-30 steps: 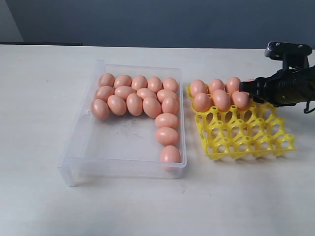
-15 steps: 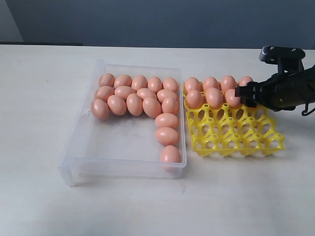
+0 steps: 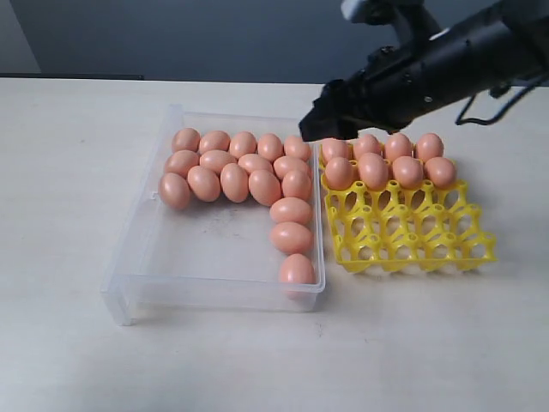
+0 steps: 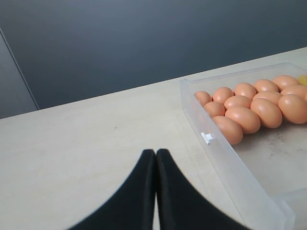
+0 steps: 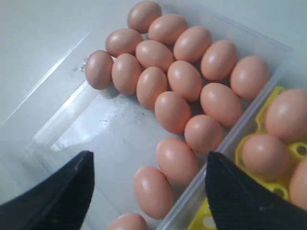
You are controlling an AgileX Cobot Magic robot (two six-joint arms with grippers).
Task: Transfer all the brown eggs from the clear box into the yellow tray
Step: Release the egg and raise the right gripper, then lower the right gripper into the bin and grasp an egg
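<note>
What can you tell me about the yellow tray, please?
The yellow tray is bright, glossy-looking plastic: a grid of open cups with raised pegs between them. It lies flat on the pale table, close beside the clear box. Eight brown eggs sit in its two far rows; the nearer cups stand empty.

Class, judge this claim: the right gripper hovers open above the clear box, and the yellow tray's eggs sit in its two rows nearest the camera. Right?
No: the exterior view shows the brown eggs in the yellow tray sitting in its two farthest rows. The right gripper does hover open above the clear box.
</note>
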